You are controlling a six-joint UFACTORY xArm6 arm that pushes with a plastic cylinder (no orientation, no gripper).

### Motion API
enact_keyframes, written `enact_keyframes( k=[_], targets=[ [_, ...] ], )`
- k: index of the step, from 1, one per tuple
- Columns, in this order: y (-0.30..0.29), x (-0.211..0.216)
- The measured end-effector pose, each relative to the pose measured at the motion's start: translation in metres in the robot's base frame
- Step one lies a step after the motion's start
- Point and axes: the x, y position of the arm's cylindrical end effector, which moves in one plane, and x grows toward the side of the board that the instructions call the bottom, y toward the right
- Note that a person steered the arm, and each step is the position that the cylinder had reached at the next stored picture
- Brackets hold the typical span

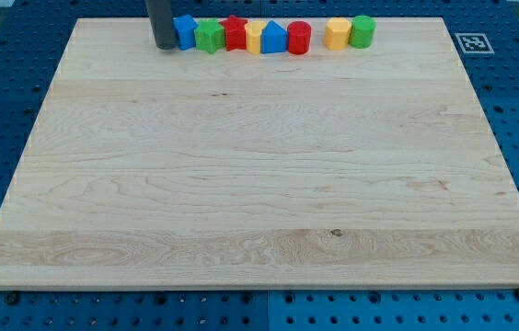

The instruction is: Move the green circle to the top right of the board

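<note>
The green circle point(362, 31), a short green cylinder, stands at the right end of a row of blocks along the board's top edge, right of centre. It touches a yellow block point(337, 33) on its left. My tip point(164, 45) is at the row's left end, against a blue block point(185, 30), far to the left of the green circle. Between them stand a green block point(209, 37), a red block point(234, 32), a yellow block point(254, 39), a blue block point(274, 38), a red cylinder point(298, 38) and the yellow block beside the green circle.
The wooden board point(259, 184) lies on a blue perforated table. A black-and-white marker tag point(473, 42) sits at the board's top right corner.
</note>
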Motion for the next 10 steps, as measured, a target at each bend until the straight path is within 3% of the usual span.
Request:
enact_keyframes(
  k=[1,2,3,4,5,6,10],
  targets=[
    [-0.032,0.019],
    [-0.100,0.032],
    [-0.136,-0.029],
    [-0.135,-0.062],
    [-0.129,-0.062],
    [-0.082,-0.062],
    [0.278,-0.061]
  ],
)
